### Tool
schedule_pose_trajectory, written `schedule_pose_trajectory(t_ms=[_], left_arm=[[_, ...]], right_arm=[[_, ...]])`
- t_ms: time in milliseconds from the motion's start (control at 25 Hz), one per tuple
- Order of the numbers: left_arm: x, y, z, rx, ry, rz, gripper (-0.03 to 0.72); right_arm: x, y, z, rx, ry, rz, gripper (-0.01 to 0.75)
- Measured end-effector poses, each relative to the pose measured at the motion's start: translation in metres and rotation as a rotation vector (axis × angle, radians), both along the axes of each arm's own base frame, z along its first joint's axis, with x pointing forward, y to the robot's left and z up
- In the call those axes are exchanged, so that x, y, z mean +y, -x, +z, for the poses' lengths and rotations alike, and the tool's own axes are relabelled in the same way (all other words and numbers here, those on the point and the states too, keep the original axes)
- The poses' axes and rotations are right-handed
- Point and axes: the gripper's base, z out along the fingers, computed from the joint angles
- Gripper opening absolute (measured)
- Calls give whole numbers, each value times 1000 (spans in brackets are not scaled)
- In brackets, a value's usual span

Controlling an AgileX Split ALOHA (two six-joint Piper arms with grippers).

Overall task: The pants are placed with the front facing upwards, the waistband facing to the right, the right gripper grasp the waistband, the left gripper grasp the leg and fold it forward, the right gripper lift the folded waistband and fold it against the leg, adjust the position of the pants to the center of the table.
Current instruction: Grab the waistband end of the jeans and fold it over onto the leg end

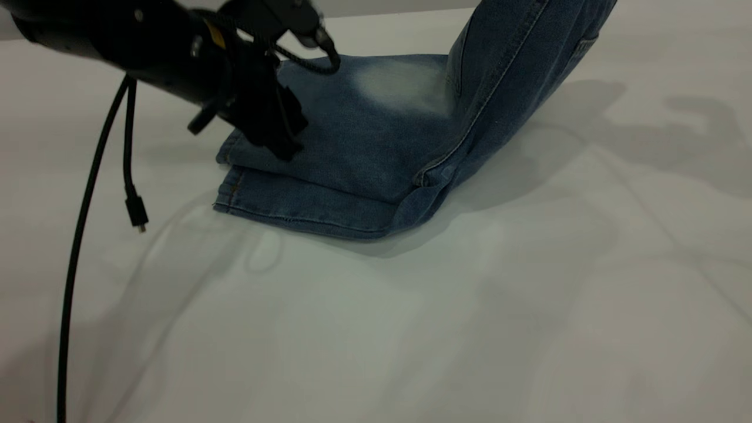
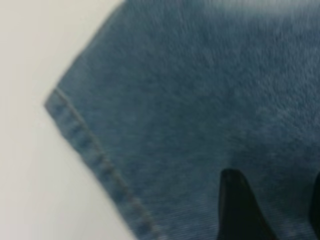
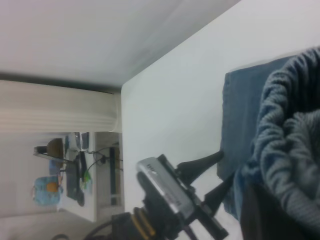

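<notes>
The blue denim pants (image 1: pixel 376 135) lie folded lengthwise on the white table (image 1: pixel 411 323), their leg hems (image 1: pixel 282 211) towards the left. Their right part (image 1: pixel 517 53) is lifted steeply and leaves the exterior view at the top. In the right wrist view my right gripper (image 3: pixel 280 200) is shut on the ruched waistband (image 3: pixel 290 125), with one dark finger (image 3: pixel 257 215) showing under the fabric. My left gripper (image 1: pixel 264 138) is open, low over the leg near the hems. Its two fingers (image 2: pixel 240 210) stand apart above the denim (image 2: pixel 190 100). It also shows farther off as the left gripper (image 3: pixel 200 180).
Under the left arm a black cable with a loose plug (image 1: pixel 136 217) dangles just above the table, and a second cable (image 1: pixel 73 264) runs down beside it. Bare tabletop spreads in front and to the right. Beyond the table's left end stands a cluttered desk (image 3: pixel 70 170).
</notes>
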Motion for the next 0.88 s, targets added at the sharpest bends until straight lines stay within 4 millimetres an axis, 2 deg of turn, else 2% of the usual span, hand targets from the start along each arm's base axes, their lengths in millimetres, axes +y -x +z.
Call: schedule_pose_trajectory(t_ms=[240,480,600,880], left_arm=[[-9,6,-27,23,-10,-27,323],[-43,23,-33,13,-3,-119,321],[-54,32,-34,18,-9,-159,321],[-54,32,-35,38,7,-132,321]], right_arm=[[1,-1,5,-42,-44,0,48],[5,1,8,-61,-67,36,48],[16,1,9,-81,-77,67,48],[54,7,8,-137,-37,201,48]])
